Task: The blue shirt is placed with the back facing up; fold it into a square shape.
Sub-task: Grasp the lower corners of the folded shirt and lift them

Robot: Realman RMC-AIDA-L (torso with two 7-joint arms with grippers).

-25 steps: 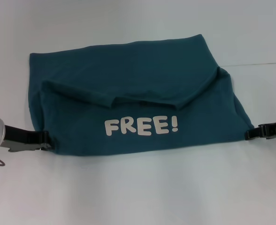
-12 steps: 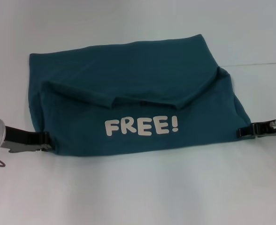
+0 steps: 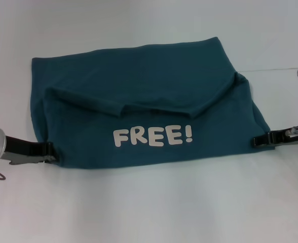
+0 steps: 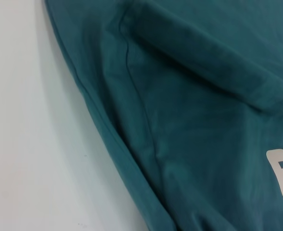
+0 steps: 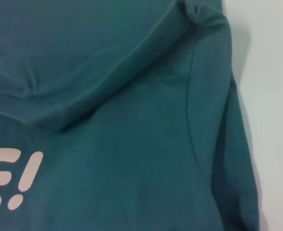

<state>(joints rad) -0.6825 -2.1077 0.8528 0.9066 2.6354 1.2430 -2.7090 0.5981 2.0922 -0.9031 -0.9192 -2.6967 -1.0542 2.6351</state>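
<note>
Shirt (image 3: 144, 109) flat on white worktop (image 3: 149, 207), partly folded, print up. Left pincer (image 3: 50, 150) at 8 o'clock corner, right pincer (image 3: 256, 141) at 4 o'clock edge; opening of either: cannot tell. Best to pinch both near corners level, lift together, fold toward 12 o'clock.

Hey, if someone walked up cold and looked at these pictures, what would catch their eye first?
The blue shirt, partly folded and spread across the middle of the white table, with the pale word FREE! printed on its near panel. Next, the two black grippers low at its near corners: the left gripper at one side and the right gripper at the other.
</note>
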